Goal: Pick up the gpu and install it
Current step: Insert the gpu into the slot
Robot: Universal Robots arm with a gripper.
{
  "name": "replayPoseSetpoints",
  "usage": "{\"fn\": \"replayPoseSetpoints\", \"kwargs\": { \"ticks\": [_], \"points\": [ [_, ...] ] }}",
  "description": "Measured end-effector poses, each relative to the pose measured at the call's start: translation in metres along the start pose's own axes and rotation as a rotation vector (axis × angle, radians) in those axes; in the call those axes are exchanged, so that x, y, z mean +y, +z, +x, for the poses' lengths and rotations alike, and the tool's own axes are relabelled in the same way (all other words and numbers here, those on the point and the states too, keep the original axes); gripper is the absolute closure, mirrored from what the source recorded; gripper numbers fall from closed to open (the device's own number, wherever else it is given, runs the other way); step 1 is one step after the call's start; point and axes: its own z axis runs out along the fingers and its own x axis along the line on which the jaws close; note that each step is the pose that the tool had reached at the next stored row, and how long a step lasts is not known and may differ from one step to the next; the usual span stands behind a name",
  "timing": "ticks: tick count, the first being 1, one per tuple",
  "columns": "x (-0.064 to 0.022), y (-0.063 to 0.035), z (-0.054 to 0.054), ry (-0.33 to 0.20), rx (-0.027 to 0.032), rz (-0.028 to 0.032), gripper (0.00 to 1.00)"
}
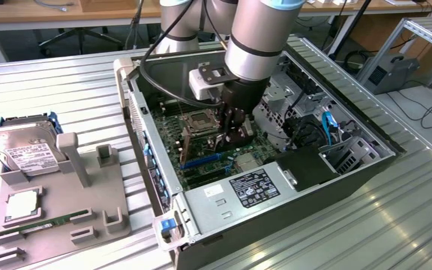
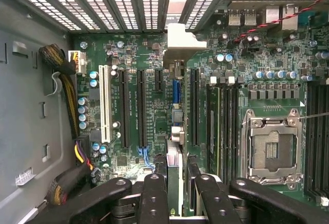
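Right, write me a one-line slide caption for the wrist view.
The tool grips the gpu edge-on over the motherboard inside the open computer case.

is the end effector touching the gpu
Touching: in the wrist view the end effector fingers clamp the gpu edge-on between them.

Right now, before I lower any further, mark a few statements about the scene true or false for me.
1. The pincer grips the graphics card inside the computer case. True.
2. The hard drive is mounted in the case. False: it stands on the grey holder outside, at the exterior view's left.
3. The processor socket is empty. True.
4. The memory stick is plugged into the motherboard. False: it lies on the grey holder.
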Motion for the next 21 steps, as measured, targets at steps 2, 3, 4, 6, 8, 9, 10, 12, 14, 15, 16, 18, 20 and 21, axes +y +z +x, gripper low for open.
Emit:
{"fn": "replayPoseSetpoints", "kwargs": {
  "ticks": [2, 3, 4, 6, 8, 9, 10, 12, 14, 15, 16, 18, 20, 21],
  "points": [
    [0.0002, 0.0008, 0.0002, 0.0, 0.0001, -0.0001, 0.74],
    [0.0004, 0.0011, 0.0004, 0.0, 0.0, 0.0, 0.74],
    [0.0005, 0.0014, 0.0005, 0.0, -0.0001, 0.0, 0.74],
    [0.001, 0.0018, 0.0008, 0.0, -0.0002, 0.0001, 0.74],
    [0.0021, 0.0022, 0.001, 0.0, 0.0, 0.0, 0.74],
    [0.0027, 0.0025, 0.001, 0.0, 0.0, 0.0, 0.74],
    [0.0034, 0.0026, 0.0011, 0.0, 0.0, 0.0, 0.74],
    [0.0041, 0.0027, 0.0011, 0.0, 0.0001, 0.0, 0.74],
    [0.0046, 0.0028, 0.0011, 0.0, -0.0001, 0.0, 0.74],
    [0.0048, 0.0028, 0.0011, 0.0, 0.0, 0.0, 0.74],
    [0.0051, 0.0028, 0.0011, 0.0, 0.0, 0.0, 0.74],
    [0.0066, 0.0029, 0.0011, 0.0, -0.0001, 0.0, 0.74],
    [0.008, 0.0029, 0.0012, 0.0, 0.0, 0.0, 0.74],
    [0.0086, 0.0029, 0.0012, 0.0, -0.0001, 0.0, 0.74]
  ]
}}
